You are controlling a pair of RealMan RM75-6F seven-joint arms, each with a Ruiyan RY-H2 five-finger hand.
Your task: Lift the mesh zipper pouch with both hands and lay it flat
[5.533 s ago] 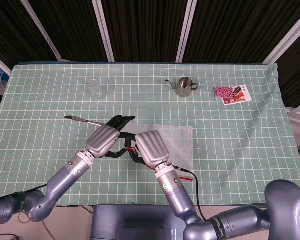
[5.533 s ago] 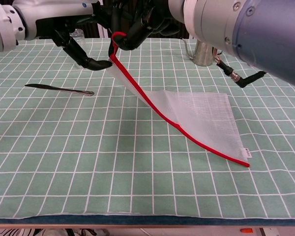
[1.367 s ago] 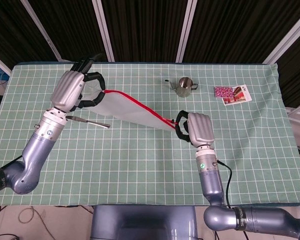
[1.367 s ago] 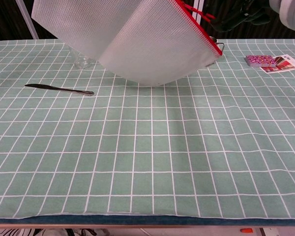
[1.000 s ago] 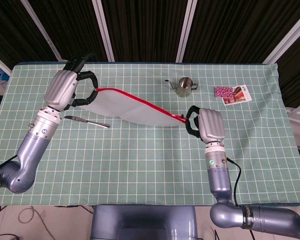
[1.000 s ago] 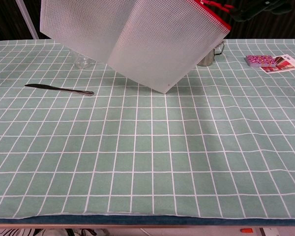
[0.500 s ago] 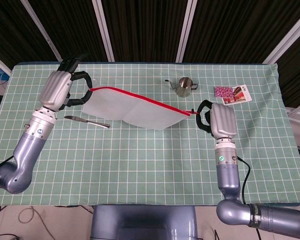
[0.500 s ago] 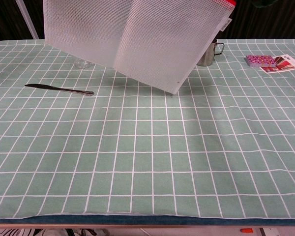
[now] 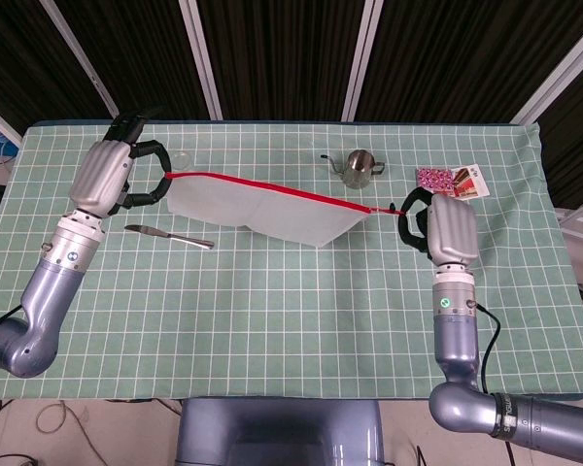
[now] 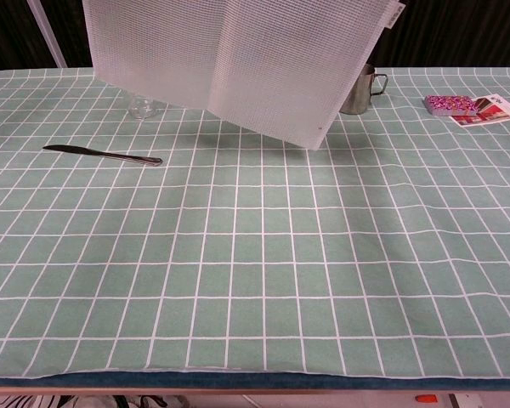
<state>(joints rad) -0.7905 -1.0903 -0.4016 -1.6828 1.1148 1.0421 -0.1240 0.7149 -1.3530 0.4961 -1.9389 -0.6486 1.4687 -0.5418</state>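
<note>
— Illumination status? Even overhead light is covering the table [image 9: 272, 311]; no glare is showing, the backdrop is staying dark.

— Shadows and focus? A soft shadow is falling beneath the mesh zipper pouch [image 10: 238, 59] near the far edge; both views are rendering sharp.

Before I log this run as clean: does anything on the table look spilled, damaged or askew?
Nothing stands out. The mesh pouch hangs between the left robot hand and right robot hand, off the table; knife lies flat.
</note>
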